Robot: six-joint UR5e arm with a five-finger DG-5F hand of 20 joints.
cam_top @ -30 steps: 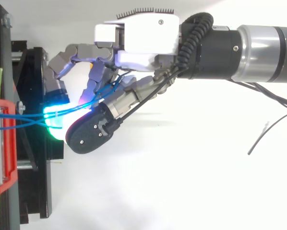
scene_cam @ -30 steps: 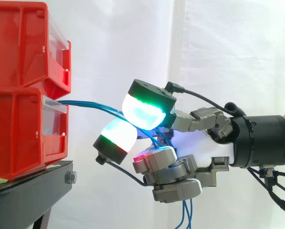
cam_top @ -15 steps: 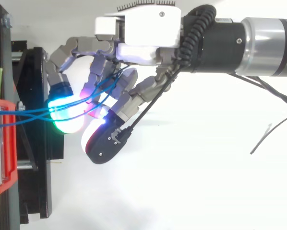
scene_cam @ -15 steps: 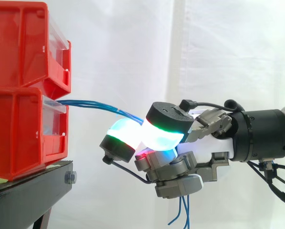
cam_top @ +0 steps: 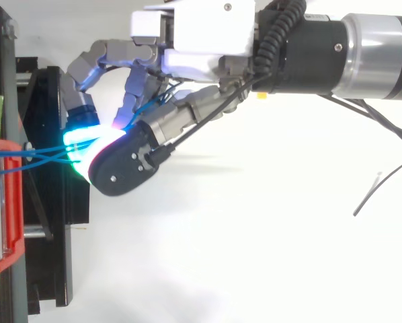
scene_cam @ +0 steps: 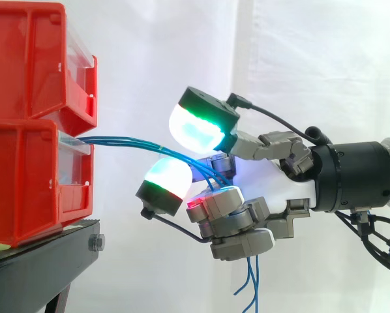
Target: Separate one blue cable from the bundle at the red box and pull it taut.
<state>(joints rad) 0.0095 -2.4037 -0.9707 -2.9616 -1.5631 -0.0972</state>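
Hand [scene_cam: 273,189] comes in from the right with its fingers curled round the blue cables [scene_cam: 126,142]. Two red bins [scene_cam: 25,72] are stacked on the left, on top of a black stand [scene_cam: 45,261]. The cables come out of the front of the lower bin [scene_cam: 32,182] and slope down a little on the way to the hand. They pass between two glowing pads [scene_cam: 195,127], one above them and one below. Their loose ends [scene_cam: 250,280] hang down under the hand.
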